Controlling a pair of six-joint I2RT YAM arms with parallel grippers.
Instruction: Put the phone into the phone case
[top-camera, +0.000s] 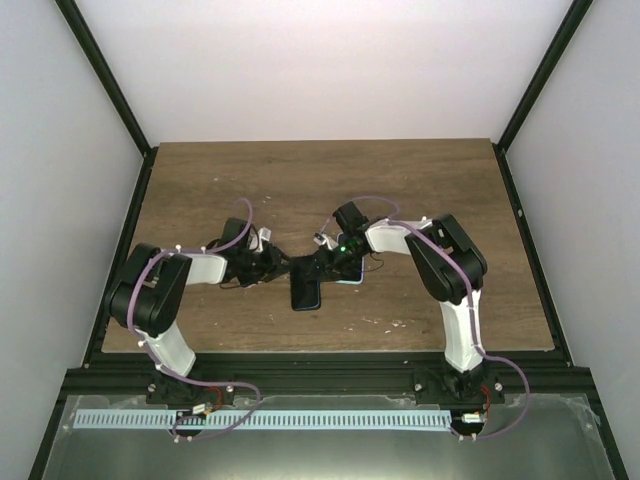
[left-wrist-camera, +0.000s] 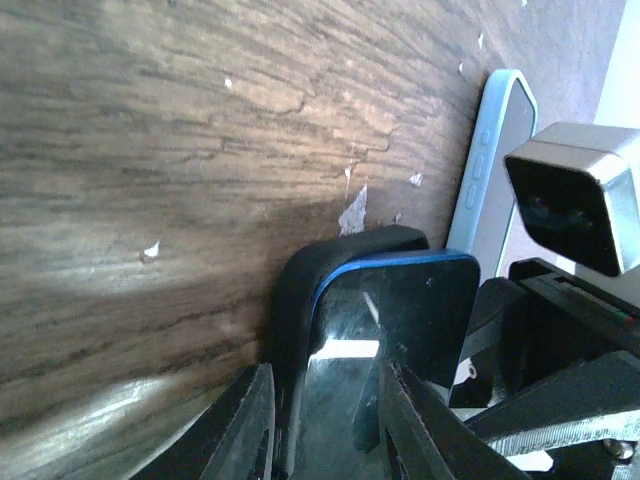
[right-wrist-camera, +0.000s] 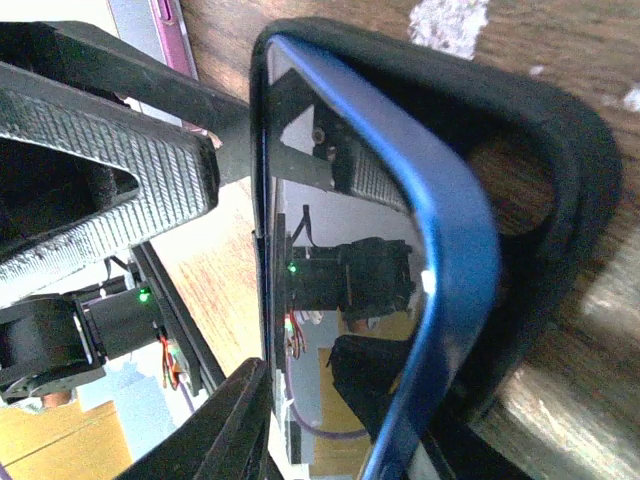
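Plain white walls (top-camera: 330, 60) and a black frame (top-camera: 110, 90) close in a brown wood-grain worktop (top-camera: 400, 190), which is scuffed with small white flecks (left-wrist-camera: 350, 215). At its middle lies the glossy black-screened phone with a blue rim (left-wrist-camera: 400, 300). Its long axis runs near to far and its screen faces up. One end sits in the black soft-looking phone case (left-wrist-camera: 300, 290). At that corner the blue rim stands apart from the case wall. A light-blue slab-shaped handset (left-wrist-camera: 495, 160) lies flat just beside it, on the right arm's side. The left hand (left-wrist-camera: 325, 370) is narrow, its fingers apart around the edge of case and phone. The right hand (top-camera: 322, 265) is at the phone's far end; whether it grips I cannot tell.
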